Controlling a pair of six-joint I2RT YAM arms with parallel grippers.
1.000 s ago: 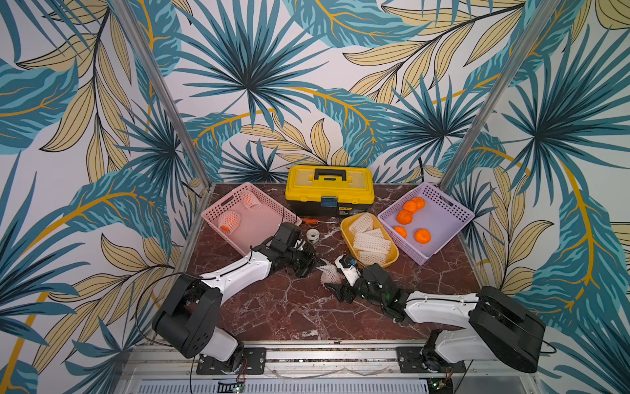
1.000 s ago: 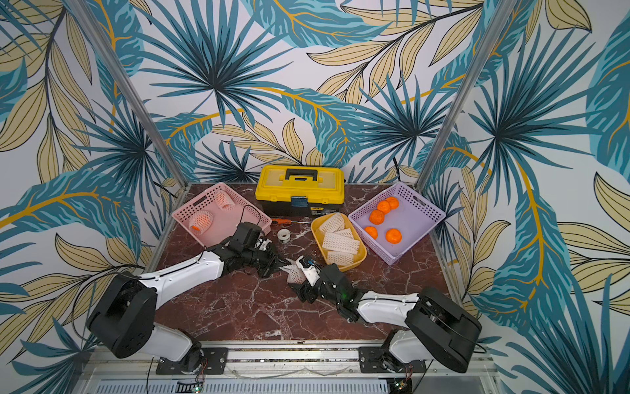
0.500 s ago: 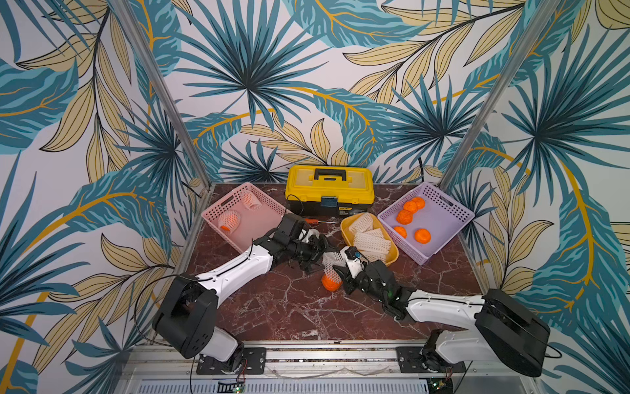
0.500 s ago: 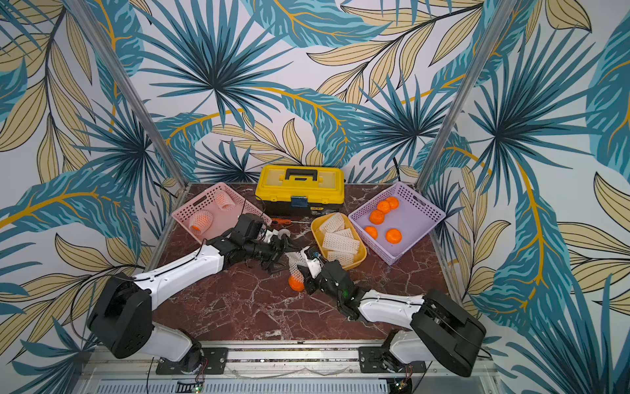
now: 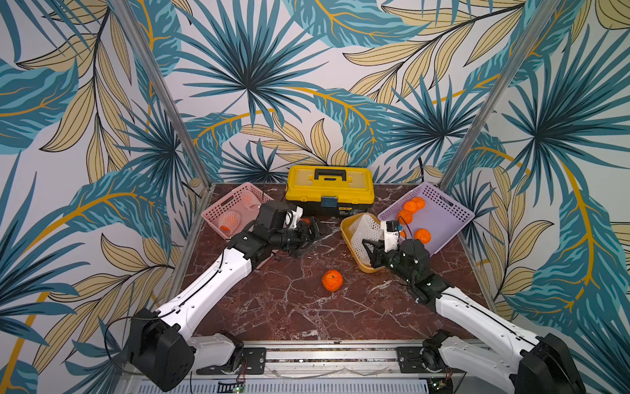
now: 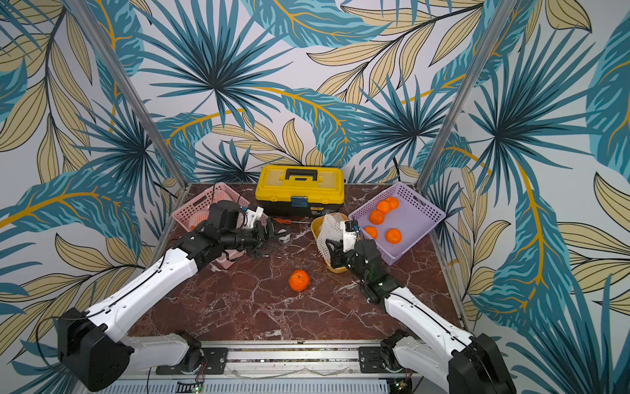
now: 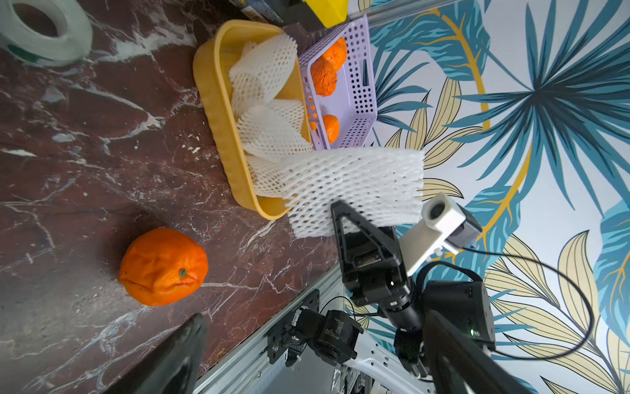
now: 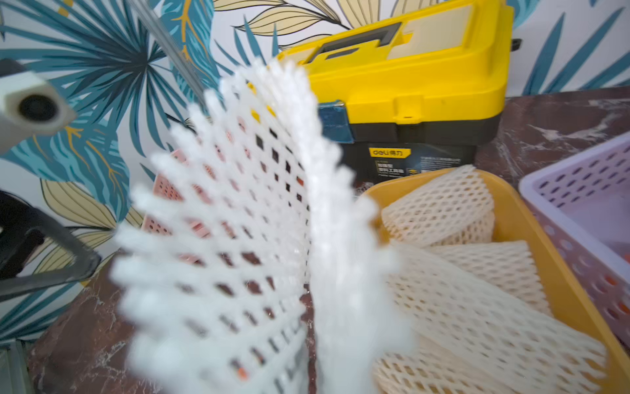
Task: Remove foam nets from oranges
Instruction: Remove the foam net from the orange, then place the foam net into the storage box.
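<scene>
The step in hand looks like disposal: the right jaws pinch an empty foam net [image 7: 354,191] by its lower edge and hold it upright over the near end of the yellow tray [image 7: 218,112], where other nets lie. The left jaws are spread wide and hold nothing, hovering near the tape roll [image 7: 44,30].

1 bare orange [image 5: 332,280] sits alone mid-bench, well apart from both arms. The next move probably calls for releasing the net into the tray, then carrying that orange to the purple basket [image 5: 450,211], which holds 5 peeled-free fruits.

A netted orange [image 5: 228,220] waits in the pink basket [image 5: 221,208]. The yellow toolbox [image 5: 329,186] stands behind, out of the way.
</scene>
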